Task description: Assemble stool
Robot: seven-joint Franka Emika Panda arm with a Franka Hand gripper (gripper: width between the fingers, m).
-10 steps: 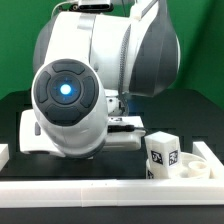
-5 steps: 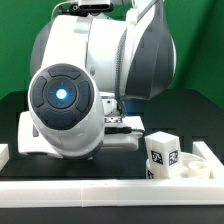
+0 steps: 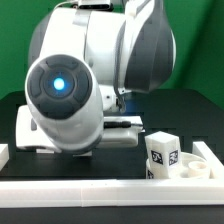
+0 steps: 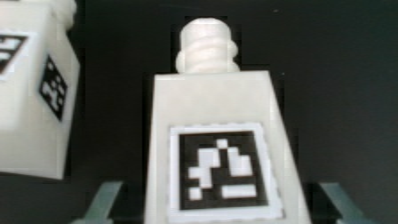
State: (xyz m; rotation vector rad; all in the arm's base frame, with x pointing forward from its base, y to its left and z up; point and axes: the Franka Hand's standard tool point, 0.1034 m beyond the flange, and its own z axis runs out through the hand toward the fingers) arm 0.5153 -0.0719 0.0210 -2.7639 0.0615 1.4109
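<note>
In the wrist view a white stool leg [image 4: 217, 130] with a black-and-white tag lies on the black table between my gripper [image 4: 222, 205] fingers. Its threaded peg [image 4: 208, 45] points away from me. The jaws are shut on the leg's sides, and a grey fingertip [image 4: 111, 202] shows on each side of it. A second tagged leg [image 4: 36, 90] lies close alongside. In the exterior view the arm's bulk [image 3: 70, 95] hides the gripper and both of these legs. Another tagged leg [image 3: 162, 152] stands upright at the exterior view's right, next to a low round white part [image 3: 195, 170], perhaps the seat.
A long white border rail [image 3: 100, 190] runs along the front of the table, and another rail [image 3: 212, 155] stands at the exterior view's right. A flat white piece [image 3: 22, 130] shows partly behind the arm at the exterior view's left.
The arm has barely moved. The jaws have gone from wide open to shut on the leg.
</note>
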